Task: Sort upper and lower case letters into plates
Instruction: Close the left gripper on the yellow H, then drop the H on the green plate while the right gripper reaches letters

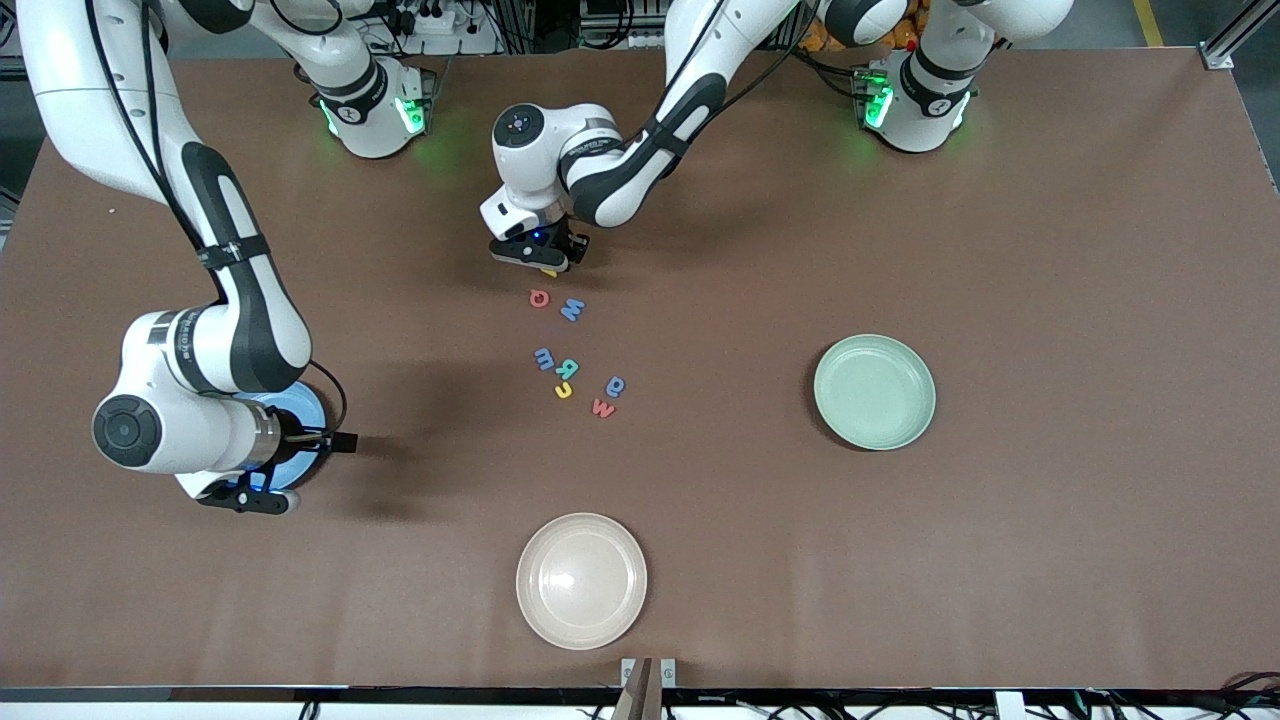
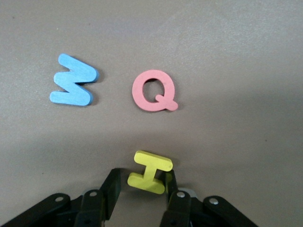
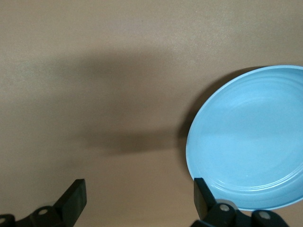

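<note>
Left tool (image 2: 142, 185) closes around yellow H (image 2: 149, 172) beside red Q (image 2: 153, 90); right tool (image 3: 137, 198) waits, fingers apart

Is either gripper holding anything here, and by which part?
The left gripper is closing around the yellow letter but doesn't hold it yet. The right gripper, open, holds nothing.
</note>
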`<state>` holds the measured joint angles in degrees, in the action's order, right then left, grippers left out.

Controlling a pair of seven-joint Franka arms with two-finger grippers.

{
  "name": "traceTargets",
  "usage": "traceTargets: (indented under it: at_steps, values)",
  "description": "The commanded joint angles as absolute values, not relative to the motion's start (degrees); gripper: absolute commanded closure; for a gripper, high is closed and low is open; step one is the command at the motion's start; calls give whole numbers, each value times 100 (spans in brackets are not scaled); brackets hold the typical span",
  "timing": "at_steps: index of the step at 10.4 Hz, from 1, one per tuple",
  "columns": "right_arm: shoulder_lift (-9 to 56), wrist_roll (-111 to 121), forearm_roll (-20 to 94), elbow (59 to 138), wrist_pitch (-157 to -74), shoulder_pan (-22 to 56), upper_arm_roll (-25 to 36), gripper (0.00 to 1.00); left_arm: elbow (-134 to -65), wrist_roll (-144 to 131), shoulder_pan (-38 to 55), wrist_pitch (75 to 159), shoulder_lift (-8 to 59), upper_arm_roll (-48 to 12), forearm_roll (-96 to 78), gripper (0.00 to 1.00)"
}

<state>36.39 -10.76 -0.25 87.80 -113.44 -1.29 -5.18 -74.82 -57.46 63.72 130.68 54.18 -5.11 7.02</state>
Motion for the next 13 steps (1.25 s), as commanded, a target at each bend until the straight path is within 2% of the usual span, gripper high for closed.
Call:
traceTargets:
  at_steps: [1, 4, 5, 7, 10, 13]
  values:
    - [3639, -1090, -97, 8807, -11382, -176, -571, 0, -7453, -5520, 6372, 13078, 5484, -413, 624, 55]
    - [3647, -1090, -97, 8807, -11382, -176, -571, 0, -7453, -5528, 6372, 13078, 5493, -422, 624, 69]
    - [3647, -1090, -97, 8807, -11382, -176, -571, 0, -7453, -5537, 6372, 13078, 5484, -413, 624, 70]
    - [3665, -1090, -97, 8807, -11382, -176, -571, 0, -7462, -5546, 6372, 13078, 5484, -413, 624, 89]
    - [3665, -1099, -97, 8807, -11382, -176, -571, 0, -7471, -5458, 6189, 12999, 5275, -430, 589, 90]
    - [3665, -1160, -97, 8789, -11391, -62, -571, 0, -7479, -4784, 5881, 12210, 5002, -501, 493, 91]
